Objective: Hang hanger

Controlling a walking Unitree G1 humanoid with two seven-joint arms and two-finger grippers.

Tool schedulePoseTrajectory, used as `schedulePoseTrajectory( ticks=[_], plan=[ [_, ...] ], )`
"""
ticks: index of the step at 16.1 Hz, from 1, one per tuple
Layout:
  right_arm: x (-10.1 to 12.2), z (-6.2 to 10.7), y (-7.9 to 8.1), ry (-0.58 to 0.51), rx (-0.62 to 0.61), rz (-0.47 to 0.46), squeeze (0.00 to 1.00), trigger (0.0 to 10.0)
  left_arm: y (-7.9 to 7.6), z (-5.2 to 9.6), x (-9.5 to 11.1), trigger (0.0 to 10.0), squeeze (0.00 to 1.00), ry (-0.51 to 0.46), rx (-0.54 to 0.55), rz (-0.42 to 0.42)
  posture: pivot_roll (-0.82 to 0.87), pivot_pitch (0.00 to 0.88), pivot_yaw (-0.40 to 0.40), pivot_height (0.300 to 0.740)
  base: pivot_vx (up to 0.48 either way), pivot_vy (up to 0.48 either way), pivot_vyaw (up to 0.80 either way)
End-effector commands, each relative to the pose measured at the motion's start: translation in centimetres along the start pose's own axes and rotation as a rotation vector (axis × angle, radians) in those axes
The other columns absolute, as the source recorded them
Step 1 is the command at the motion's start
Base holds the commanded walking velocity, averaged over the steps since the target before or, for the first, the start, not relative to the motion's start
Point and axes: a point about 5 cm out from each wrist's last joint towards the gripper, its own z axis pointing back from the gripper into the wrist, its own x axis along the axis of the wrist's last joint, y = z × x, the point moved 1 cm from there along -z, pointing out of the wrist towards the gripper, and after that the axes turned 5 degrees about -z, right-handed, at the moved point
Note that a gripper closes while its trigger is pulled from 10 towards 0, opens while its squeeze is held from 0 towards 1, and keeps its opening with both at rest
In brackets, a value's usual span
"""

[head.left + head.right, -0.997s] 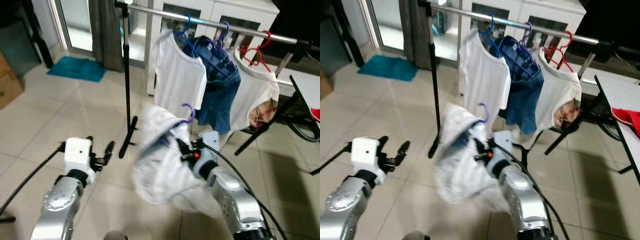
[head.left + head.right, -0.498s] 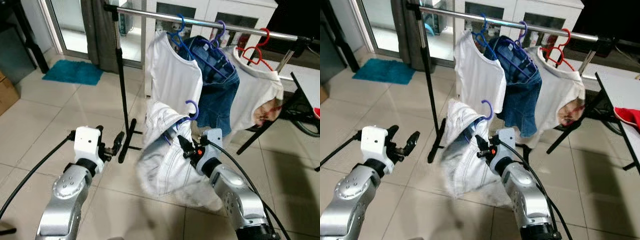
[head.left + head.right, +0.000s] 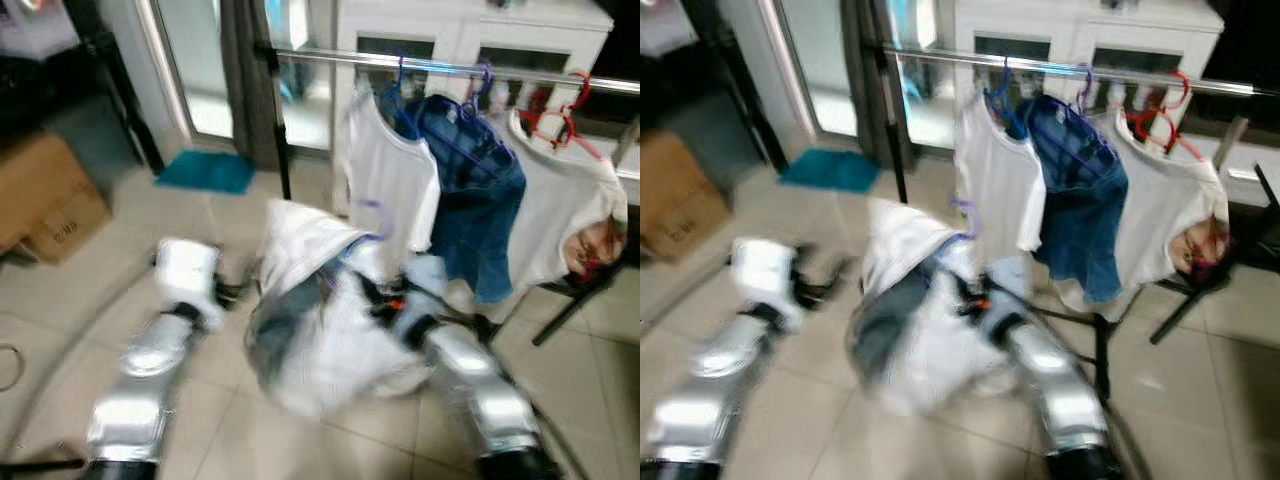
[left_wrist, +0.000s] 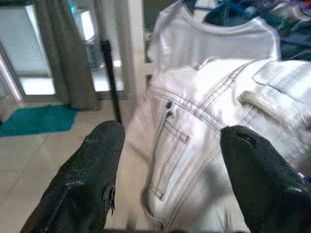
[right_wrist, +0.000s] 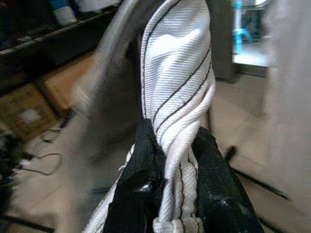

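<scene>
While your view has swung left and blurred, the right end effector (image 5: pixel 170 194) still clamps the white garment (image 3: pixel 320 300) on its purple hanger (image 3: pixel 372 215), the left end effector (image 4: pixel 170 160) spread wide.

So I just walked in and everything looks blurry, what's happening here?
The robot's right gripper is shut on white jeans hung on a purple hanger, held low before the clothes rail. The rail already carries three hung garments. The left gripper is open beside the jeans.
</scene>
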Motion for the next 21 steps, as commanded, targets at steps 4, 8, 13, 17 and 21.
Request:
schedulePoseTrajectory(
  ticks=[4,8,13,17,21],
  plan=[
    [2.2,-0.8,0.7,-0.098,0.004,0.016,0.00,10.0,1.6,1.1,0.0,10.0,0.00,0.001,0.065,-0.002,0.03,0.007,-0.032,0.740,0.391,0.000,0.00],
    [3.0,-1.0,0.6,-0.121,-0.002,0.057,0.00,10.0,1.5,1.4,-0.2,10.0,0.00,-0.004,0.082,0.006,0.03,0.005,-0.077,0.740,0.388,0.000,0.00],
    [3.7,-1.0,0.2,-0.114,0.009,0.105,0.00,10.0,0.7,1.6,-0.4,10.0,0.00,-0.006,0.072,0.024,0.03,0.004,-0.119,0.740,0.386,0.000,0.00],
    [3.6,-1.3,0.6,-0.092,0.024,0.119,0.00,10.0,0.6,2.0,-0.4,10.0,0.00,0.006,0.044,0.004,0.02,0.022,-0.115,0.740,0.386,0.000,0.00],
    [3.3,-0.9,0.6,-0.085,0.010,0.121,0.00,10.0,0.1,1.6,-0.2,10.0,0.00,0.011,-0.010,-0.023,0.01,0.021,-0.094,0.740,0.388,0.000,0.00]
  ],
)
